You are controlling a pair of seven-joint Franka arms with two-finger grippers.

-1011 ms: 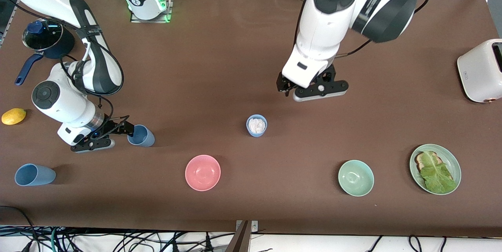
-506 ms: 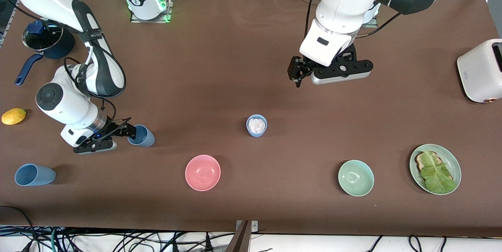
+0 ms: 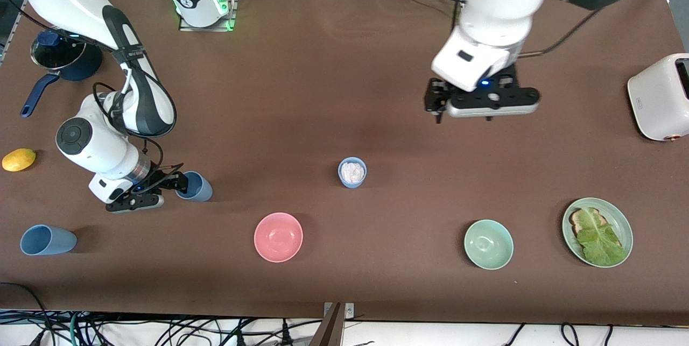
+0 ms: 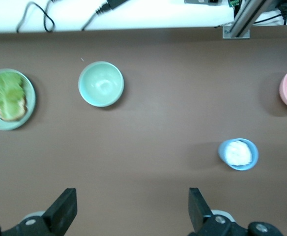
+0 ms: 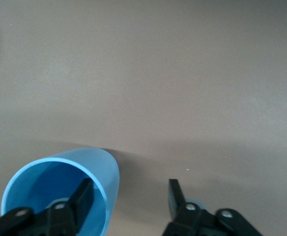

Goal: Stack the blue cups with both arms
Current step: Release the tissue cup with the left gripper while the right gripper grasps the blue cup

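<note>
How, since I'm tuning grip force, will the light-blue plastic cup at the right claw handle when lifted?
The light-blue matte plastic cup looks empty and thin-walled, so probably light and slightly flexible. The right claw straddles one wall; tapered sides might slip.

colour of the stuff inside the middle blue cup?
White, filling the blue cup; the left wrist view shows it best.

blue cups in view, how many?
3. One blue cup at the right gripper, one finger inside its rim; one on its side near the right arm's table end; one mid-table holding something white.
</note>
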